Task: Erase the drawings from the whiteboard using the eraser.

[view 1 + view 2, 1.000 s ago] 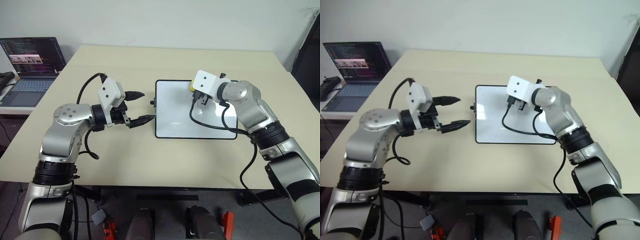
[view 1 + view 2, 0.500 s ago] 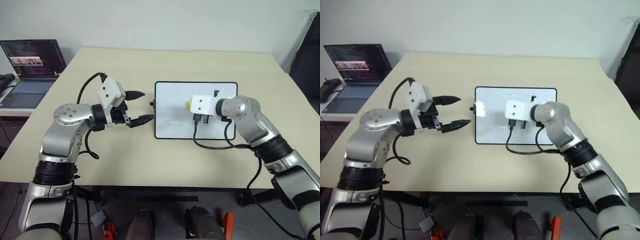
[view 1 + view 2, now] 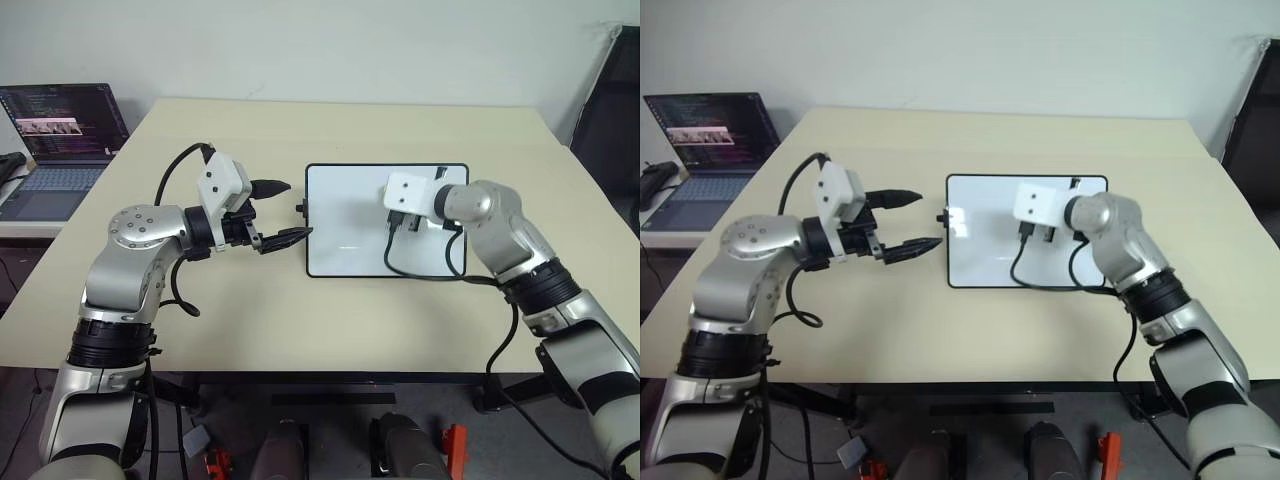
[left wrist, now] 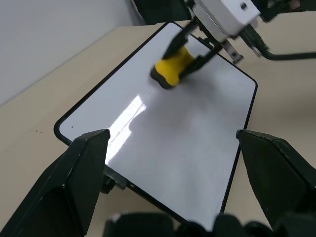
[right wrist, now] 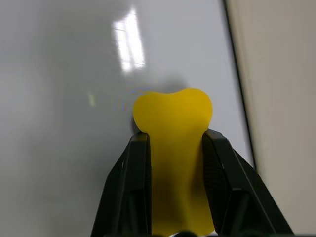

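Off at the far left edge there's a laptop [image 3: 62, 135] on a side desk, cut off by the frame, screen lit but way too small to read.

Moving onto the beige table [image 3: 250, 330]: my left gripper [image 3: 282, 211] hangs just beside the left edge of the whiteboard [image 3: 350, 250], not touching it, fingers spread wide with nothing between them. From my left wrist camera those two fingers [image 4: 79, 187] sit blurry at the corners, and the board's near edge runs partly under them so I can't make out that side properly.

The whiteboard lies flat around the middle of the table, black frame, little knob on its left side. There's a bright glare streak [image 4: 129, 111] on it. Honestly I can't pick out any drawings from the head views. Closest thing is a faint thin curved line [image 5: 132, 95] right by the eraser tip in the right wrist view, too faint to say what it is.

Over the upper right part of the board, my right gripper [image 4: 190, 52] is pinching the eraser [image 5: 173, 148], the yellow block squeezed between both fingers with its end poking out and down at the board surface. From the head views my white wrist housing [image 3: 410, 190] covers the eraser completely, and a black cable loops over the board below it.
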Controlling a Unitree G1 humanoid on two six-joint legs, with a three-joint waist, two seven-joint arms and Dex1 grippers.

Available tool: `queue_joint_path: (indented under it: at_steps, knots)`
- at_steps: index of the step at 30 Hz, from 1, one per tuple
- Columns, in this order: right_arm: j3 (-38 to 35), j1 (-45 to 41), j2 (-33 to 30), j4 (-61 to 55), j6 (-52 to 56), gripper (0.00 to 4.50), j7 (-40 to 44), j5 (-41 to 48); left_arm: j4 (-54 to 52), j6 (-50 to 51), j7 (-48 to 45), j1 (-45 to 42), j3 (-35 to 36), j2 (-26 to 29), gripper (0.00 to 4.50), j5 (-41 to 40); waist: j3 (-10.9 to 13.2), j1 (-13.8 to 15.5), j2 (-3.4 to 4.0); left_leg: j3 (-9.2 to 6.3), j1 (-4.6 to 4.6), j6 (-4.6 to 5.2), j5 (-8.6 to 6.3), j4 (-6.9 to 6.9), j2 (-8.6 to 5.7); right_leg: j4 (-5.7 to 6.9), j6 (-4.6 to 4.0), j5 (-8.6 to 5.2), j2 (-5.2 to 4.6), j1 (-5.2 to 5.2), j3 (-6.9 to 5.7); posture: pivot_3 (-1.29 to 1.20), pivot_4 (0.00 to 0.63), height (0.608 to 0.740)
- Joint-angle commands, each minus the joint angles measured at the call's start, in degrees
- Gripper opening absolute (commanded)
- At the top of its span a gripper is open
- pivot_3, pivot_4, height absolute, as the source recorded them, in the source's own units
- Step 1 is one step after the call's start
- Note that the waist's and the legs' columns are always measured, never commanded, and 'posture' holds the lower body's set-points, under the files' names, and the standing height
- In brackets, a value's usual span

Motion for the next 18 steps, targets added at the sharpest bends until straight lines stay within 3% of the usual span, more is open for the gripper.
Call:
queue_joint_path:
  at_steps: [1,14,18]
  knots:
    - [-1.7,-1.9,1.0,4.3,2.5,1.04,-5.0,-2.6,-0.8,-0.5,-0.2,-1.1,0.8,0.3,4.5,-0.5,0.0,-0.1,0.0,0.01,-0.01,0.0,0.0,0.0,0.0,0.0,0.01,0.0,0.0,-0.01,0.01,0.0,0.15,0.74]
    - [0.6,3.0,3.3,-4.6,4.5,1.04,2.4,-2.0,0.0,-1.0,-0.3,-1.8,0.4,0.0,4.5,-0.2,0.0,-0.5,0.0,0.0,-0.03,0.0,-0.01,-0.04,0.03,-0.01,0.02,0.0,0.03,-0.06,0.0,0.0,0.15,0.74]
    - [-5.0,4.7,2.3,-10.6,8.0,1.04,7.5,3.9,-0.2,-0.9,-0.6,-2.3,-0.1,-0.6,4.5,-0.6,0.0,-0.4,0.01,-0.01,-0.09,0.0,-0.01,-0.06,0.02,-0.02,0.02,0.0,0.03,-0.08,-0.01,0.0,0.15,0.74]
